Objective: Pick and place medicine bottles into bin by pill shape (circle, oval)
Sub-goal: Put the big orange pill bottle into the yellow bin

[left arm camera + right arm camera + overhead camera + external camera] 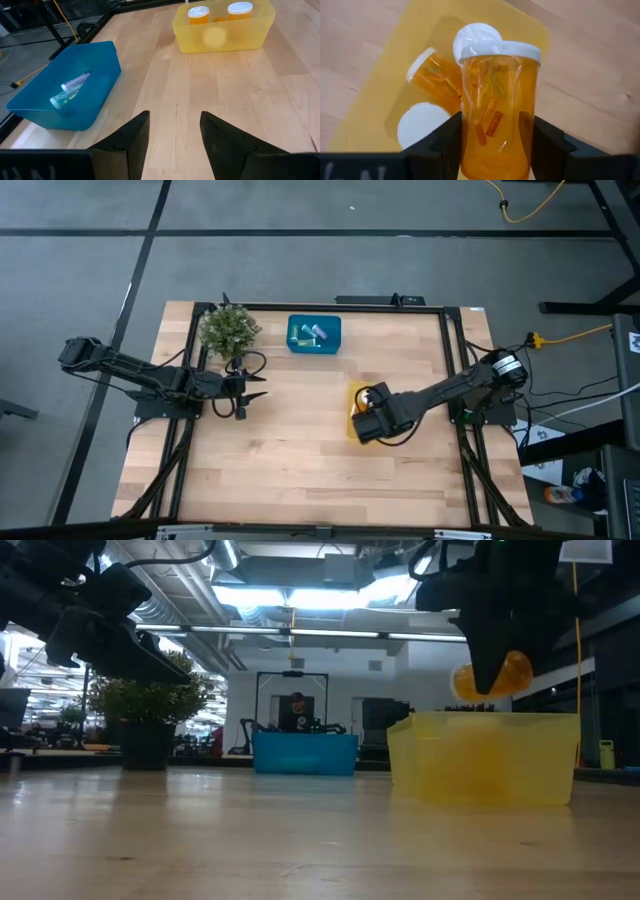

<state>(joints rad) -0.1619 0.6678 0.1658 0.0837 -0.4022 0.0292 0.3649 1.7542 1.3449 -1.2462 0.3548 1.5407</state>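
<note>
Orange bottle point(497, 107) with a white cap fills the right wrist view, clamped between the right gripper's point(495, 142) two dark fingers point(449, 140), which press on its sides at roughly half their spread. Oblong pills or capsules show through its translucent wall. It hangs directly above the yellow bin point(380, 107), clear of the bin floor; the low view shows the bottle point(492, 677) just above the bin's rim point(484, 716).

Inside the yellow bin, three more orange bottles point(434, 75) with white caps are visible below the held one: one lies tilted, and two show little more than a cap. The held bottle hides much of them, so their contents cannot be read. From the left wrist view two white-capped orange bottles point(198, 14) stand upright in the yellow bin point(222, 37).

Well apart from the yellow bin, the blue bin point(75, 85) holds pale teal and lilac bottles point(70, 90) lying on their sides; their pill shapes are too small to make out.

Left gripper point(175, 135) hovers over bare wooden table point(300, 450) beyond the blue bin from the yellow bin, beside a potted plant point(229, 330), fingers partly open and touching nothing. Its arm is cut off at the frame edge in the low view.
</note>
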